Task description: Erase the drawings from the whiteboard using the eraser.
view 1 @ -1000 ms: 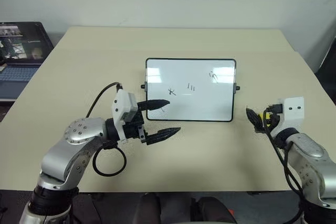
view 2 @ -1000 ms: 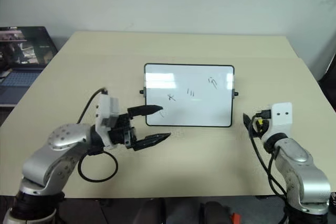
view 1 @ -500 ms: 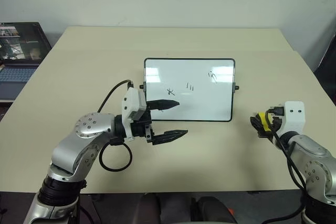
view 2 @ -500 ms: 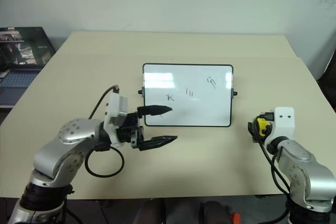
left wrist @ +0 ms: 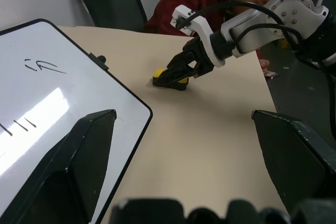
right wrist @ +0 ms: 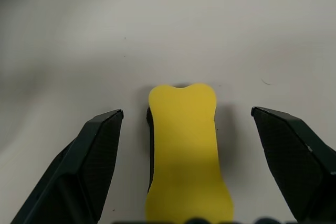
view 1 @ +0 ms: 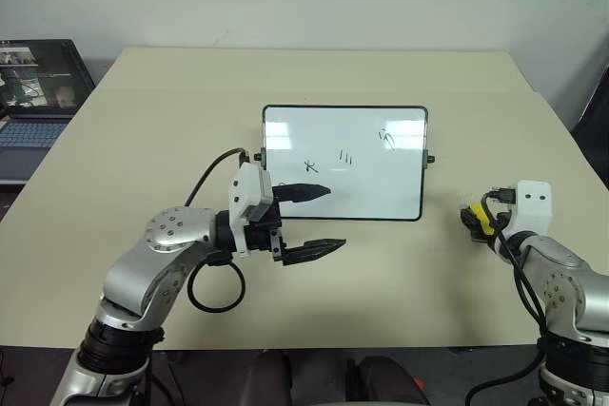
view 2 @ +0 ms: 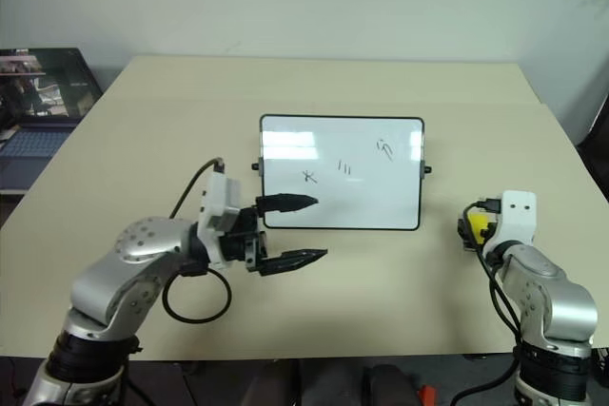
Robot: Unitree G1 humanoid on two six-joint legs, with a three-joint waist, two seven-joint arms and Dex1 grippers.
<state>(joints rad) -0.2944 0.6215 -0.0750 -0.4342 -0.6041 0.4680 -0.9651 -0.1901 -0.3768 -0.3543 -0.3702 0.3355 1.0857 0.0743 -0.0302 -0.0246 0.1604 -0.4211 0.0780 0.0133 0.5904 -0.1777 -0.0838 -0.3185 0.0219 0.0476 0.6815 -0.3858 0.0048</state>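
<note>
Whiteboard (view 1: 344, 163), one: propped up at worktop (view 1: 143, 130) centre, bearing four drawings (view 1: 344, 157).
Eraser (right wrist: 185, 145), one, yellow: near the worktop's right edge, between the spread fingers of the right gripper (left wrist: 176, 75), lined up for pickup, apparently.
Left gripper (view 1: 312, 222), spread, empty, poised at the whiteboard's near-left corner, probably to steady it.

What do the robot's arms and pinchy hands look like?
Both arms are shiny silver metal with rounded joints. Each wrist carries a white boxy block, and black cables loop off it. The left gripper and right gripper each have two black pointed fingers, a bit like a crab's claw.
</note>
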